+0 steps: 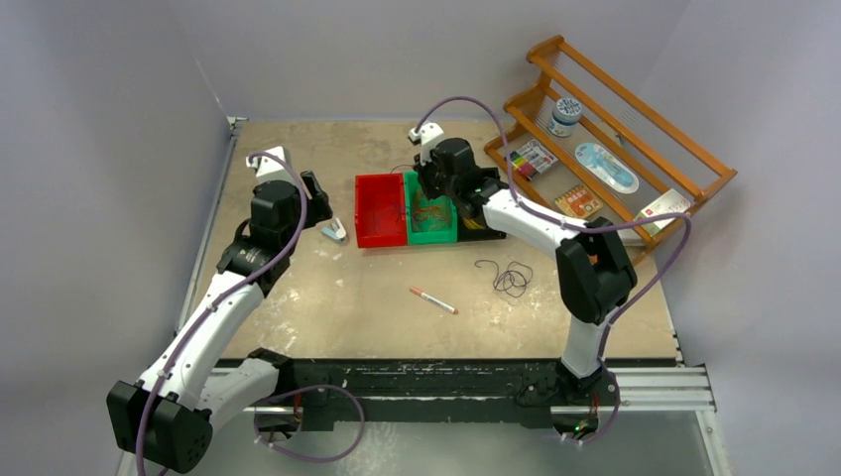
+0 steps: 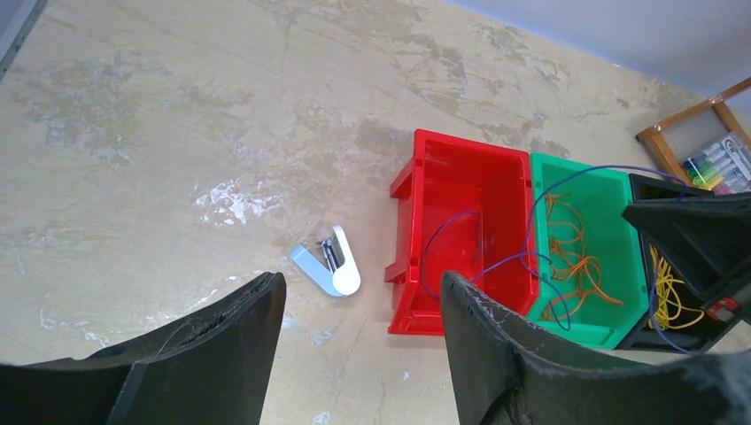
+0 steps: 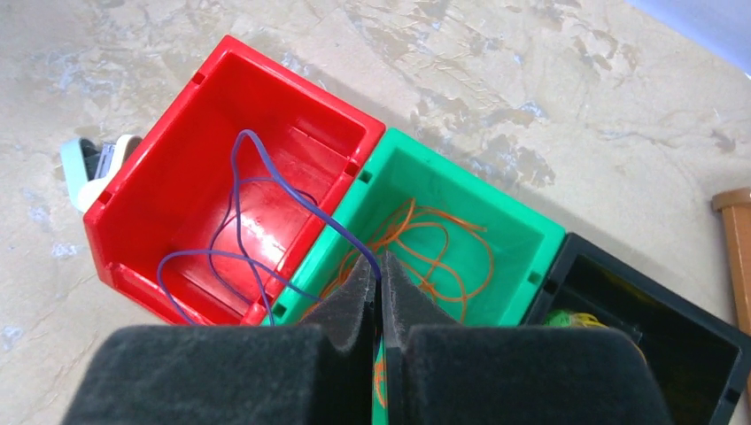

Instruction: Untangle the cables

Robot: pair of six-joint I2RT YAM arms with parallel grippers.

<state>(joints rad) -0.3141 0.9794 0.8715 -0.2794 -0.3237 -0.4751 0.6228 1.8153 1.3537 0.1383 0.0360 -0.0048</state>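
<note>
My right gripper (image 3: 379, 266) is shut on a purple cable (image 3: 328, 224) above the back part of the green bin (image 3: 478, 181). That cable's loops trail down into the red bin (image 3: 301, 80). An orange cable (image 3: 438, 227) lies coiled in the green bin, and a yellow cable (image 2: 664, 297) shows in the black bin (image 3: 655, 292). A thin black cable (image 1: 511, 279) lies in loose loops on the table. My left gripper (image 2: 361, 283) hangs open above bare table, left of the red bin (image 2: 407, 257), holding nothing.
A white and grey stapler (image 2: 328, 266) lies just left of the red bin. A red and white pen (image 1: 433, 299) sits on the table's middle. A wooden rack (image 1: 615, 149) with small items stands at the back right.
</note>
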